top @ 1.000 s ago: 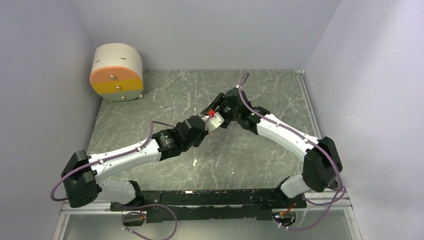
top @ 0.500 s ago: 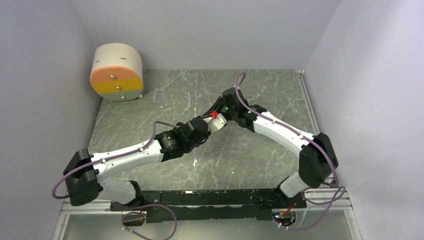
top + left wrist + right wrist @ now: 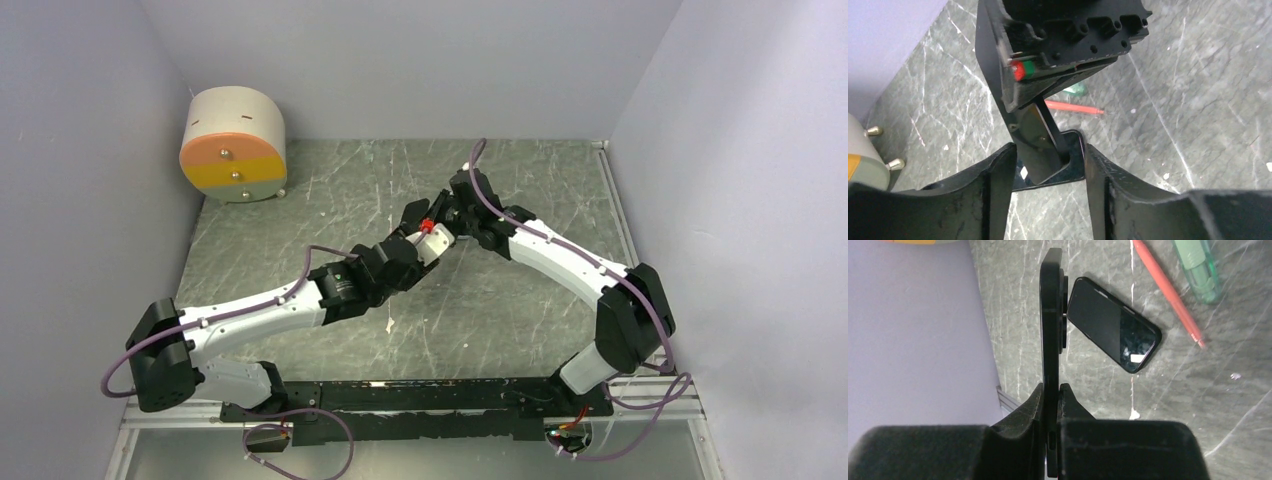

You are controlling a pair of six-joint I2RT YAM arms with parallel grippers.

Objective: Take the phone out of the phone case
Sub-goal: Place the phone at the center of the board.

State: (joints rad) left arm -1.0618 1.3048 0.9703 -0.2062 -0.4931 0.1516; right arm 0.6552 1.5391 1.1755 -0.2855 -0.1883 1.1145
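pinching the thin black phone case (image 3: 1051, 315) edge-on, the right gripper (image 3: 1052, 390) is clenched, likely to hold it clear. the phone (image 3: 1113, 330) lies screen-up on the table (image 3: 1173, 390) beyond those jaws, seemingly out. the left gripper (image 3: 1048, 156) is released, its fingers either side of the case's end.

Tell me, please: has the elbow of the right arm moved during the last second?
Yes. In the top view, the right arm's elbow has shifted a little to the left, away from the table's right edge.
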